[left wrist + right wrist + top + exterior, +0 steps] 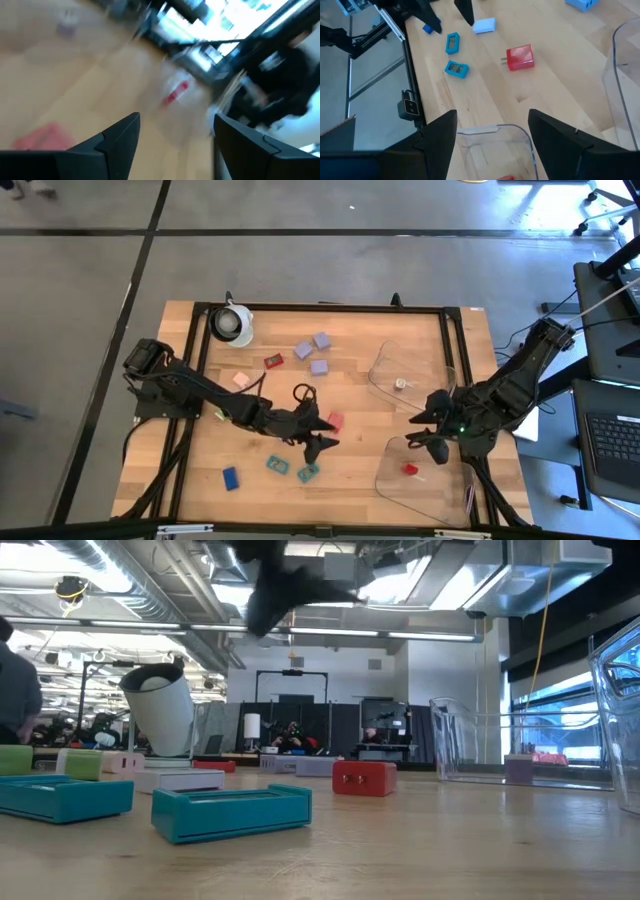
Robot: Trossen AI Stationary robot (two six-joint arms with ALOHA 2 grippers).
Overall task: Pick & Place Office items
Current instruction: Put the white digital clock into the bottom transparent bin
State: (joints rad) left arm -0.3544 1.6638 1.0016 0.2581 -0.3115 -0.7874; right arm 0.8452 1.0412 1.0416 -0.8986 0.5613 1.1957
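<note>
Small office items lie loose on the wooden table: a red piece (336,421), two teal pieces (277,464) (308,472), a blue piece (231,477), lavender pieces (319,366), another red piece (273,361) and a pink one (241,380). My left gripper (322,432) hangs open above the table's middle, right beside the first red piece (37,137), with nothing between its fingers. My right gripper (490,135) is open and raised over the far rim of the near clear tray (490,131). A red item (410,469) lies in that tray.
A second clear tray (410,375) at the far right holds one small item (400,383). A white roll (233,323) stands at the far left. A black frame (320,308) borders the table. A red piece (484,26) lies by the left gripper's fingers.
</note>
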